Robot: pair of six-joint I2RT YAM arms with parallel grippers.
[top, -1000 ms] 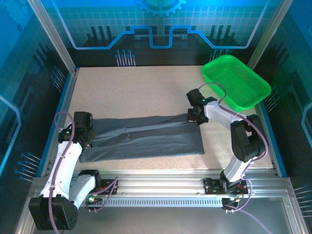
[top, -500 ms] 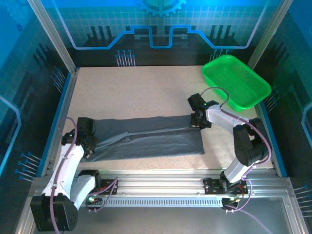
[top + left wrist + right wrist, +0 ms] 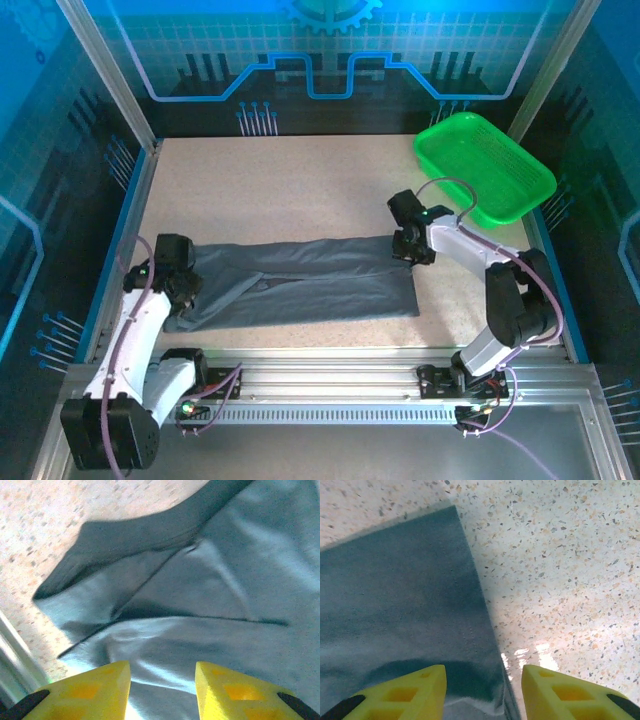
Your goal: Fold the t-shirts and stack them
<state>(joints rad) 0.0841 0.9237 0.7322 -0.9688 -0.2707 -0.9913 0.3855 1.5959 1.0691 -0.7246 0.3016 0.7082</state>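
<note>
The dark slate-grey t-shirt lies as a long folded strip across the near half of the table. My left gripper is at its left end. In the left wrist view the left gripper stands open just above the creased t-shirt, near a sleeve. My right gripper is at the strip's far right corner. In the right wrist view the right gripper is open, with the hem edge of the t-shirt running between its yellow fingers.
A bright green plastic tray sits at the back right corner, beyond the right arm. Speckled tabletop stretches behind the shirt. Blue rails border the table's left and right sides.
Both grippers have come a little toward the near edge. The shirt's far edge has stayed about where it was, so the strip lies about as wide and as near as before.
</note>
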